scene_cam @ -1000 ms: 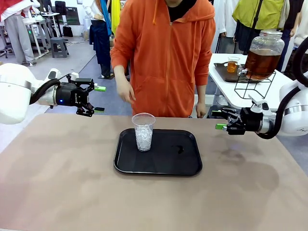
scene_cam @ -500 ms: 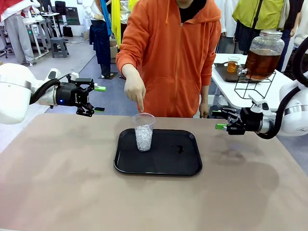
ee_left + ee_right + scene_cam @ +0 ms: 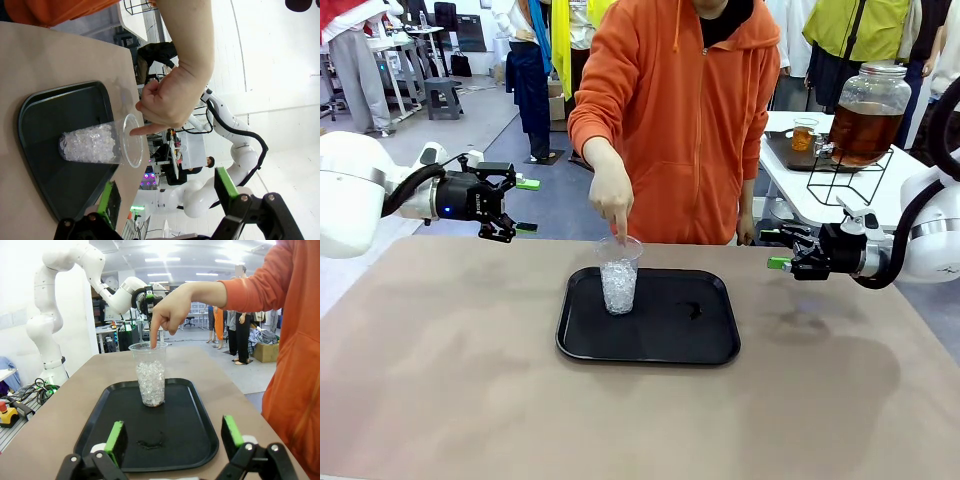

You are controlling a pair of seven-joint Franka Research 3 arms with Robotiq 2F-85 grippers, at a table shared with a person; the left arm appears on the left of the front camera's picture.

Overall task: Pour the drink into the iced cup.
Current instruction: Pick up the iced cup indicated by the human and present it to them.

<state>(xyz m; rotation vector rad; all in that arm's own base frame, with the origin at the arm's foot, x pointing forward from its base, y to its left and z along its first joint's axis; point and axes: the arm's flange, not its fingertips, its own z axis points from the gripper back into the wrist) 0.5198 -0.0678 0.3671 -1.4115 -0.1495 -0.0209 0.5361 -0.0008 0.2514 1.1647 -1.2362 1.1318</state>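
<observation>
Presently, on the tan bench (image 3: 440,380) and around it:

1. Black tray (image 3: 715,335): lies flat at mid-bench. A small dark smear (image 3: 694,312) marks its right half.
2. Iced cup (image 3: 619,273): clear plastic, upright on the left part of the tray, with ice filling about the lower two thirds.
3. Person's hand (image 3: 611,190): reaches out of an orange sleeve, index finger pointing down with its tip at the cup's far rim.
4. Left gripper (image 3: 527,205): hovers over the bench's far left edge, well apart from the tray. Its jaws are spread wide with nothing between them.
5. Right gripper (image 3: 772,249): hovers at the far right edge, level with the tray's far side, also spread wide and empty.
6. Drink (image 3: 860,130): amber-brown, in a large lidded glass jar (image 3: 873,85) on a black wire stand (image 3: 845,180). The stand is on a second, white bench (image 3: 785,185) behind the person, to the right. A small cup (image 3: 804,135) of like-coloured liquid stands just beside the jar.
</observation>
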